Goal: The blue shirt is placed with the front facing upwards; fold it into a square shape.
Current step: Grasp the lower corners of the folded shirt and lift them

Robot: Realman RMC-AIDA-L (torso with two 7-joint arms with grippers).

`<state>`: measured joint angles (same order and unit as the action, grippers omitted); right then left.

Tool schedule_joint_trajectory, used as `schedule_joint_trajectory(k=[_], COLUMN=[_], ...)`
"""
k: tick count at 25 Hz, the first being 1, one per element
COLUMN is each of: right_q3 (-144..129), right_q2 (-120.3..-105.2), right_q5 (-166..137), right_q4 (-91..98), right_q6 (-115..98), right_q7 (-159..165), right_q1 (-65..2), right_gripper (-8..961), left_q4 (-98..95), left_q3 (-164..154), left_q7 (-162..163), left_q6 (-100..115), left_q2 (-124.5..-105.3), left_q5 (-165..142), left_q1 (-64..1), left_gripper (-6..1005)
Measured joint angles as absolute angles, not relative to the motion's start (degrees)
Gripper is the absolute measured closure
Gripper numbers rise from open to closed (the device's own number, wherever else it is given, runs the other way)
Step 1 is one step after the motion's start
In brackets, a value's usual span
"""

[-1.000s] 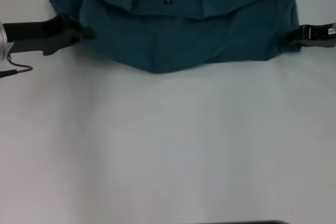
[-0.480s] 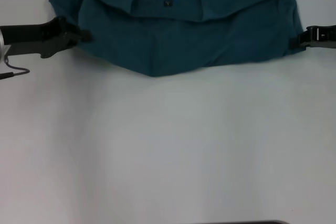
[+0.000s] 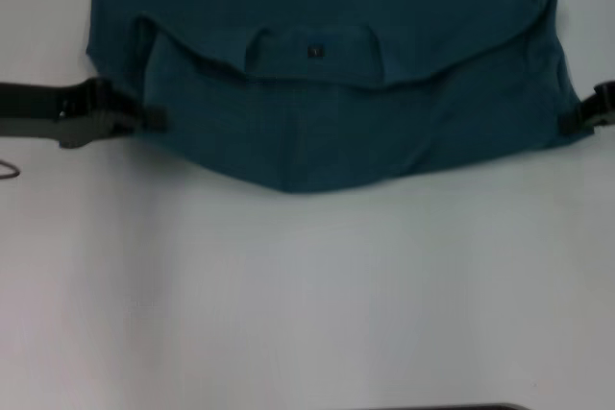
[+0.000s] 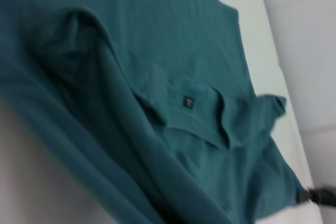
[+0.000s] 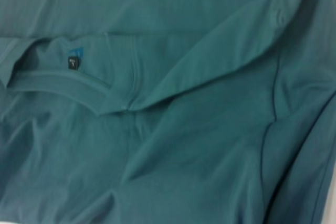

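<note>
The blue shirt [image 3: 317, 132] lies on the white table [image 3: 307, 295] at the far side, its upper part folded over so the collar and small dark neck tag [image 3: 314, 50] face up. No chest lettering shows. My left gripper [image 3: 152, 120] is shut on the shirt's left edge. My right gripper [image 3: 569, 122] is shut on its right edge. In the left wrist view the shirt [image 4: 131, 77] fills the picture, with the tag [image 4: 188, 102] and the right gripper [image 4: 317, 196] far off. The right wrist view shows only shirt fabric [image 5: 199, 129] and the tag [image 5: 73, 62].
A thin cable [image 3: 8, 172] shows at the left edge of the head view. A dark strip [image 3: 442, 407] lies along the table's near edge.
Both grippers have moved toward the near side of the table with the shirt's edges in them. The folded part of the shirt has come nearer with them.
</note>
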<state>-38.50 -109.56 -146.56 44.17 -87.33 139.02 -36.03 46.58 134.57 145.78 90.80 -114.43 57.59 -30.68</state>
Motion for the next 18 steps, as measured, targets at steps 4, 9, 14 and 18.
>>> schedule_joint_trajectory(k=[4, 9, 14, 18], right_q3=[-38.73, -38.74, -40.67, -41.06], right_q2=[-109.79, -109.95, -109.97, -110.32], right_q5=[-148.22, -149.77, -150.27, -151.11], right_q4=[46.64, 47.48, 47.7, 48.82], right_q6=[-93.49, -100.0, -105.49, -107.92], right_q7=[139.14, 138.27, 137.57, 136.92], right_q1=[-35.32, -34.7, -33.4, -32.11], right_gripper=[913, 910, 906, 904], left_q4=[46.44, 47.64, 47.84, 47.85], left_q3=[134.52, 134.57, 134.54, 134.51], left_q7=[144.8, 144.81, 144.06, 143.95], left_q6=[97.45, 102.38, 106.86, 108.49], left_q2=[-113.35, -113.69, -113.65, -113.52], left_q5=[56.87, 52.38, 51.67, 50.03], left_q1=[-29.88, -28.38, -26.76, -26.1], left_gripper=[993, 993, 992, 992])
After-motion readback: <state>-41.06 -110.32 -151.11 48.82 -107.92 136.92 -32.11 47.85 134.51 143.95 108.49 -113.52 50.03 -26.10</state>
